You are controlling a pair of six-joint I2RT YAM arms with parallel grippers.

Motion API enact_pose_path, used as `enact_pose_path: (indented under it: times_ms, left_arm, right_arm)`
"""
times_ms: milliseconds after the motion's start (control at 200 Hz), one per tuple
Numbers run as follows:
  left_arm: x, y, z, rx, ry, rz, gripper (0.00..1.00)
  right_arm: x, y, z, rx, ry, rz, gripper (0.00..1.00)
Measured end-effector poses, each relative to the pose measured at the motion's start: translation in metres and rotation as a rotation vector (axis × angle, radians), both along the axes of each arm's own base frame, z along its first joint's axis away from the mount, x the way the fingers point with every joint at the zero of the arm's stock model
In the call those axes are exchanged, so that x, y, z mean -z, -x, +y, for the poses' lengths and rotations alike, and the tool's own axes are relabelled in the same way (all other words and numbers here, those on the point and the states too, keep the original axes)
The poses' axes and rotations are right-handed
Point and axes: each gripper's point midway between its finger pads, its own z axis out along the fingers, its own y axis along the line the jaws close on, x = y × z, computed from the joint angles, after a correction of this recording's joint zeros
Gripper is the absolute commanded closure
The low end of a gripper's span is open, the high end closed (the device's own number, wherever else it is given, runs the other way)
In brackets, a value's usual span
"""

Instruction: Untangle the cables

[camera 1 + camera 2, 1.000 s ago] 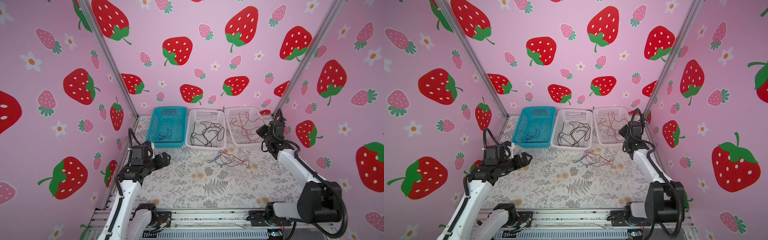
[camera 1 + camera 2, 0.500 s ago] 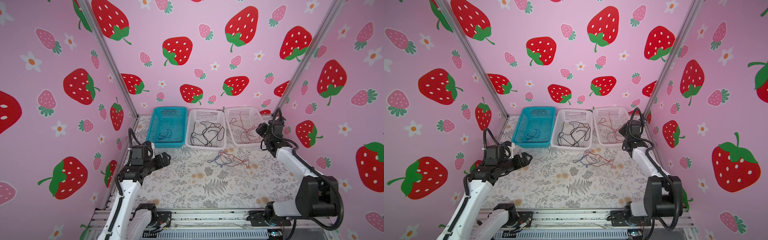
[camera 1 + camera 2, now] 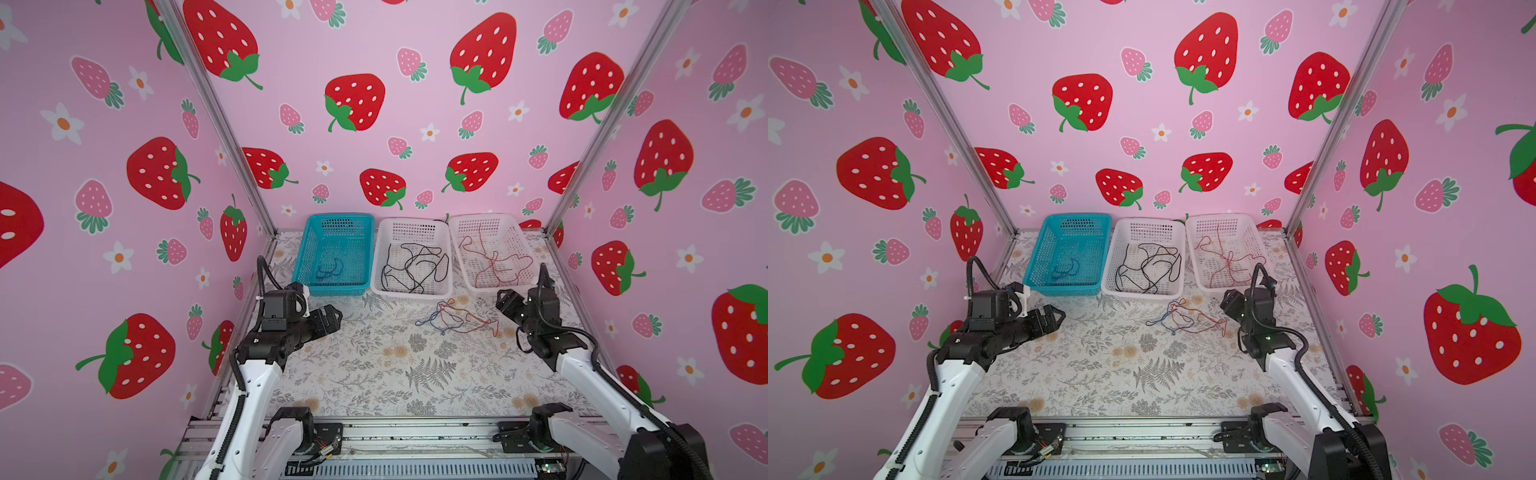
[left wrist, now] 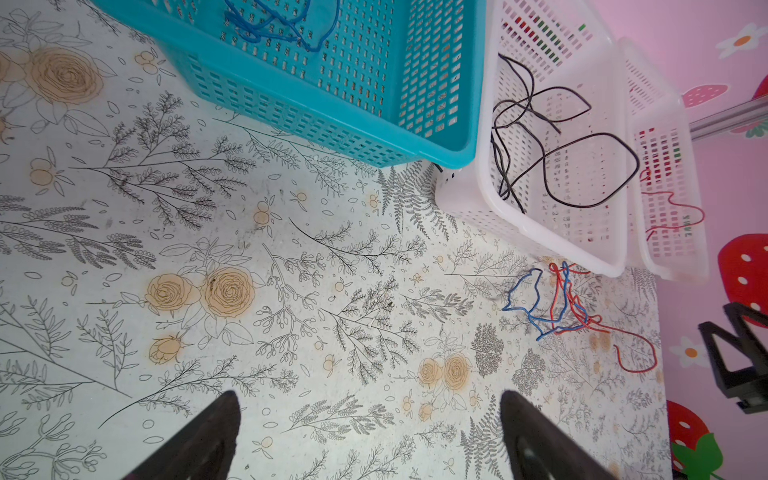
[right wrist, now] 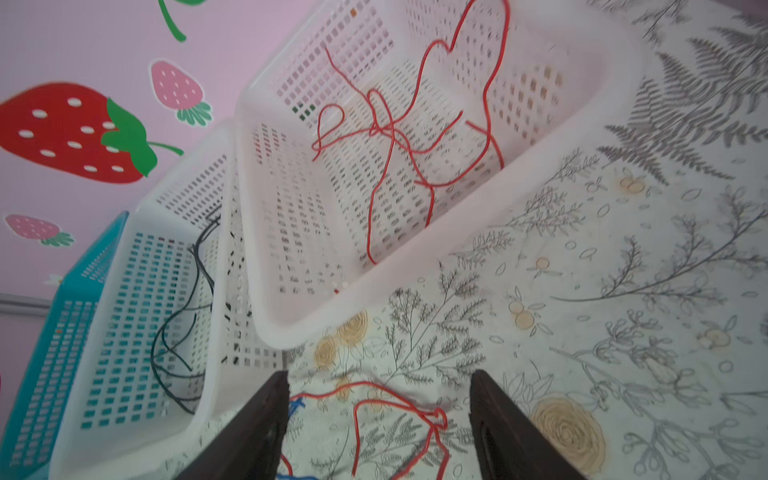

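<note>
Find R gripper (image 3: 504, 300) back on near side of right white basket (image 3: 486, 224), no longer over it as a sec ago. Jaws parted now vs shut then; nothing btwn them in wrist view. Read that as a red strand just let go among red cables (image 3: 492, 259) in that basket (a guess, not seen). Means one less in the knot.

Next pick prob. from tangle (image 3: 453, 320) of red + blue cables on table (image 3: 374, 374), just in front of middle basket (image 3: 411, 228) and near R gripper. Can see part of it under the parted R jaws in wrist view, lying flat, not gripped.

L gripper (image 3: 332, 313) unchanged: spread wide, empty, held up near teal basket (image 3: 340, 224), well apart from tangle.

Black cables (image 3: 415, 266) already in middle basket, blue cable (image 3: 330, 270) in teal one.

In the way:
- red crossing over blue in the tangle, so risk of dragging both w/ one pull
- basket walls close behind it
- thin strands flat on table, likely hard to pinch
</note>
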Motion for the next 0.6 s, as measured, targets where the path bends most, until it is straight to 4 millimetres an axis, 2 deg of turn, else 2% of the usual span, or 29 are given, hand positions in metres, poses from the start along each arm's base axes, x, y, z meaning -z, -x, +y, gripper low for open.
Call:
enact_pose_path:
  times_ms: [145,380,550,600]
  left_arm:
    - [0.000,0.000,0.000,0.001,0.001,0.000,0.01]
    - [0.000,0.001,-0.003,0.011,0.000,0.002,0.01]
    - [0.003,0.000,-0.003,0.011,0.000,0.011,0.01]
    - [0.003,0.000,-0.003,0.011,0.000,0.012,0.01]
  right_arm:
    - [0.016,0.016,0.020,-0.066,0.027,0.027,0.32]
    - [0.067,0.027,0.010,-0.036,0.099,0.161,0.38]
    - [0.080,0.030,0.006,-0.029,0.124,0.183,0.48]
    - [0.082,0.029,0.006,-0.030,0.133,0.186,0.55]
